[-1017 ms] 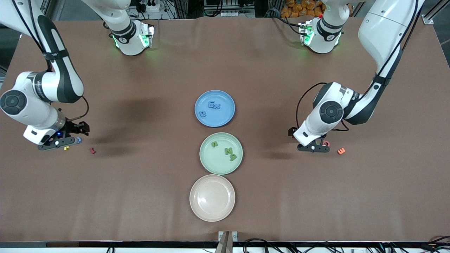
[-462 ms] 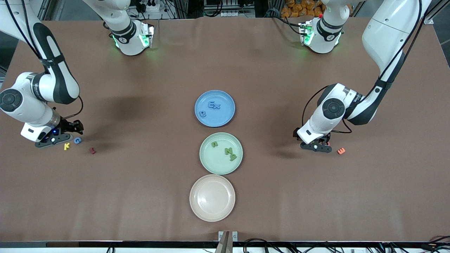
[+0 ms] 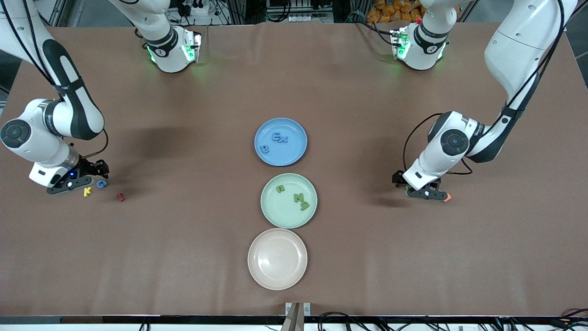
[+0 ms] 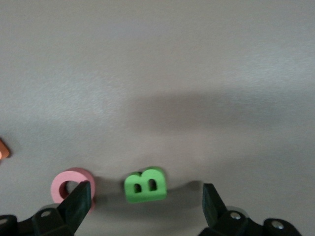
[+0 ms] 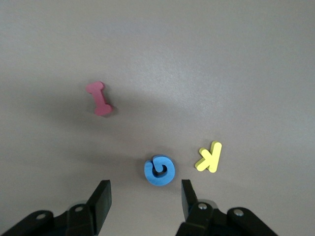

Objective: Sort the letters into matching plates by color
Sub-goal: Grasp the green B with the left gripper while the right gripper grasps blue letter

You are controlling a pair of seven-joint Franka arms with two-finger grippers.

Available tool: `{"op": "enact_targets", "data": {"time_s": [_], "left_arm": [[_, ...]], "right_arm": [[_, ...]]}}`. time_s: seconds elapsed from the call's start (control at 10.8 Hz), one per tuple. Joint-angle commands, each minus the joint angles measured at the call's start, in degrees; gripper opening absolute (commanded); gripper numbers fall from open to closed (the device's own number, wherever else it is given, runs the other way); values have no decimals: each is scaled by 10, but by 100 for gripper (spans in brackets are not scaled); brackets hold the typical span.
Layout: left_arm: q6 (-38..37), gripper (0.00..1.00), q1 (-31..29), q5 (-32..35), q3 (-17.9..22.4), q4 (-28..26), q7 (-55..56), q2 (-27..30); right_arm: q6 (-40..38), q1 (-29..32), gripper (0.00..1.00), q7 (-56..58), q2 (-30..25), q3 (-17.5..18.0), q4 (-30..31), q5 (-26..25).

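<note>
1. Nearest your camera you see the beige-pink plate point(image 3: 277, 259), empty.
2. Next, the mint green plate point(image 3: 288, 201) holds three green letters point(image 3: 301, 199).
3. Farther, the blue plate point(image 3: 280, 141) holds three blue letters point(image 3: 279, 137).
4. Your left gripper point(image 4: 142, 206), fingers spread, is low over the green B point(image 4: 145, 185), beside a pink O point(image 4: 70, 183).
5. Your right gripper point(image 5: 142, 206), likewise spread, hangs by the blue G point(image 5: 159, 170), yellow K point(image 5: 209, 157) and dark red I point(image 5: 100, 98).

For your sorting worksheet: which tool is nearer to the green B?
Left. The left tool hangs open right over the green B, which sits between its fingers. The right tool is at the right arm's end of the table, by the blue letter.
</note>
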State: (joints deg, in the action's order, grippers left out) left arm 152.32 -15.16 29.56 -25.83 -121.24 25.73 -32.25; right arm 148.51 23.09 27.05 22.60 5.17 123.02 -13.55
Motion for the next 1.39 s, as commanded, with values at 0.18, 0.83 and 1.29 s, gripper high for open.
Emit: {"op": "enact_targets", "data": {"time_s": [0.18, 0.83, 1.29], "left_arm": [[21, 100, -6, 14, -7, -15, 21, 3], [16, 100, 2, 93, 25, -10, 34, 0], [-43, 100, 18, 106, 24, 20, 89, 3]], "right_arm": [[53, 13, 64, 44, 45, 3, -14, 63], [46, 19, 62, 68, 58, -4, -34, 69], [46, 26, 57, 73, 68, -3, -36, 88]]}}
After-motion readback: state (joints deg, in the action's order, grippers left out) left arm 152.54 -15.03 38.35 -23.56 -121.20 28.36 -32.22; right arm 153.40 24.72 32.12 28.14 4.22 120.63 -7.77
